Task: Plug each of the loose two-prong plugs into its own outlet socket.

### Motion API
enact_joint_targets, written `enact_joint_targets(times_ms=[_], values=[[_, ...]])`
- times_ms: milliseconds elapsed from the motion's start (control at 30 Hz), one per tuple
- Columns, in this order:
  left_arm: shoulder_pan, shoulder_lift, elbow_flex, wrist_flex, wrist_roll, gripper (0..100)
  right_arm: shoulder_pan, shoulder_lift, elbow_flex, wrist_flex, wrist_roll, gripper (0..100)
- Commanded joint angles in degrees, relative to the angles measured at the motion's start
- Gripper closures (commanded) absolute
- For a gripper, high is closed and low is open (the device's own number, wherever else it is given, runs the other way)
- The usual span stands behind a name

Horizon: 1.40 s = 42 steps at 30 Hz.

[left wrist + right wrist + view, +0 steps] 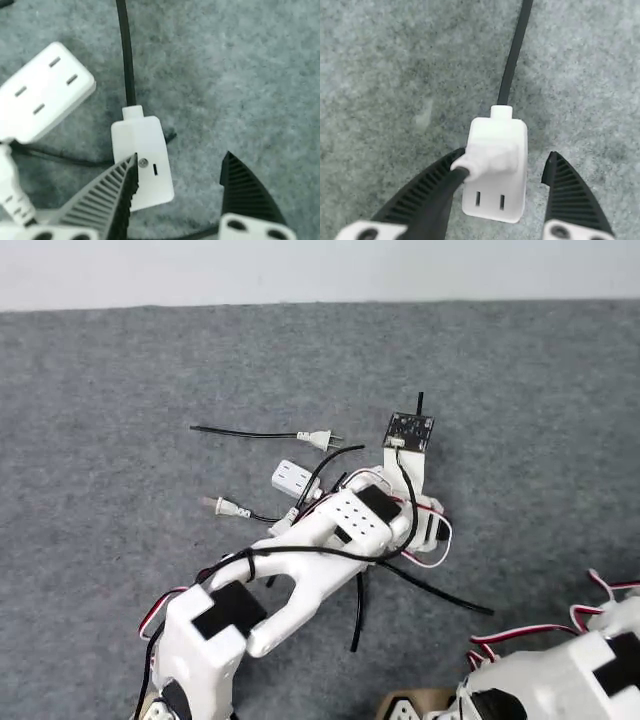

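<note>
Left fingers [240,185] are released and partly open in your left wrist view. One ribbed tip lies over the edge of a small socket block [142,145]. The other tip hangs clear of it, above the gray desk [240,75]. That block lies flat, with a black cord [125,50] leaving its end. Just beside it is a wide socket block [45,97] with its slots facing up, and a white plug [10,197] sits at the edge of the picture near the wide block.

Right fingers [567,195] are also released in your right wrist view. They straddle a corded socket block [502,135] without gripping it: one tip is against its side, the other just apart. A mounted plug [487,160] sits on the block's upper face, and its dark lead runs over the nearer finger. You cannot tell how deep its prongs go. Two slots on the block's near end are unfilled.

From the high view, your left arm [300,570] stretches to the middle of the desk over tangled cords, with the wide socket block just past it. A far loose plug [320,439] lies beyond that block on a black lead. A near loose plug [225,506] lies beside the arm. Neither one touches the block. Your right arm [560,680] sits at the near corner.
</note>
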State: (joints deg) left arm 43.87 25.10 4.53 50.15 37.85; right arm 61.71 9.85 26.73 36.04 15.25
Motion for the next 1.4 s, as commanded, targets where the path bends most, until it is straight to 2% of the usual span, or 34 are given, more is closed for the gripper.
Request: enact_joint_targets(times_ms=[0, 100, 533, 767, 867, 1200, 1267, 1367], values=[[-0.3, 1.3, -4.3, 2.0, -1.2, 74, 0.8, -0.3, -2.9, 0.7, -0.8, 76.4], [-0.2, 2.7, -6.3, 4.2, -3.2, 74, 1.0, -0.3, -2.9, 0.4, -0.8, 76.4], [-0.6, 3.4, -6.9, 15.7, -3.0, 74, 1.5, -0.3, -3.2, 0.3, -0.8, 76.3], [-7.2, 3.5, -6.9, 16.2, -3.6, 74, 1.5, -0.7, -3.2, 0.3, -0.7, 76.3], [-9.5, 3.5, -6.9, 16.1, -6.6, 74, 1.6, -0.7, -3.2, 0.3, -0.7, 76.4], [-10.7, 3.3, -7.1, 14.6, -7.5, 74, 1.5, -0.4, -3.0, 0.7, -0.7, 76.4], [-10.7, 3.3, -7.1, 13.6, -7.6, 77, 1.5, -0.7, -3.0, 0.7, -0.7, 76.4], [-10.7, 3.4, -7.2, 12.5, -9.0, 90, 1.9, -0.7, -3.0, 0.7, -0.6, 76.4]])
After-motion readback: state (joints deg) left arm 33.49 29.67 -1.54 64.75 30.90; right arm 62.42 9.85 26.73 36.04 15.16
